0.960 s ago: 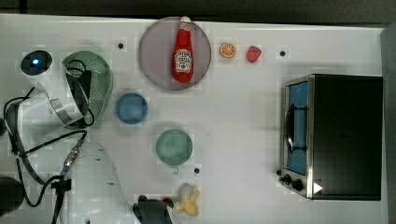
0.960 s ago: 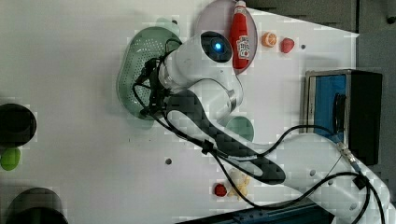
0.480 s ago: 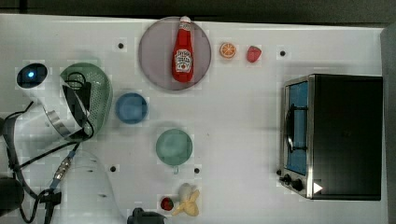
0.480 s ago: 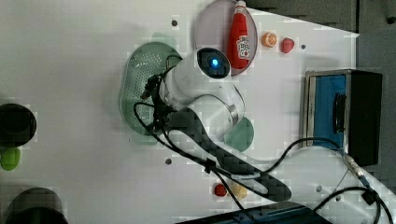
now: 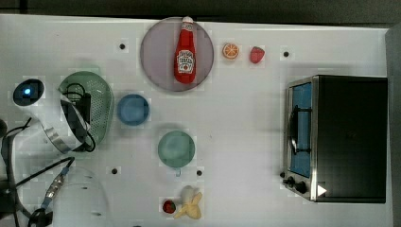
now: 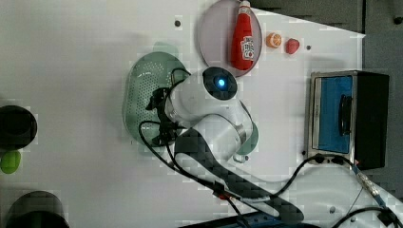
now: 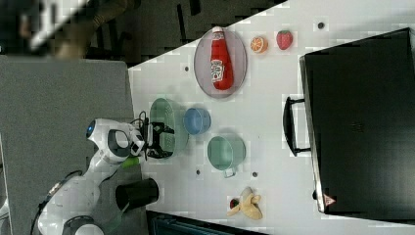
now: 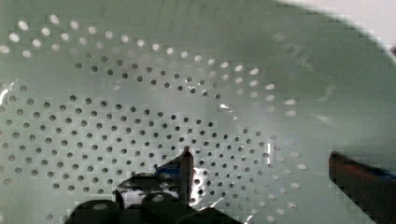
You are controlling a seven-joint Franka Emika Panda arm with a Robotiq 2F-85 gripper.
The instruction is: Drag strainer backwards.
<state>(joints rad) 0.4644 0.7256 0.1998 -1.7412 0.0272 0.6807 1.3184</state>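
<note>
The strainer (image 5: 97, 101) sits on the white table (image 5: 246, 142) just beside the blue bowl (image 5: 133, 109), on the top view's left of it, its long axis running up and down the top view. The gripper (image 5: 80, 105) hangs directly over the strainer's bowl, jaws spread wide and empty; the wrist view puts one finger (image 8: 187, 170) close above the perforated floor (image 8: 140, 126). So the strainer lies straight beneath the gripper, and the drag probably calls for hooking a wall from inside.

surface: white table (image 5: 246, 142) with small dark holes | beyond edge: dark floor | side: grey panel (image 7: 63, 93)
</note>
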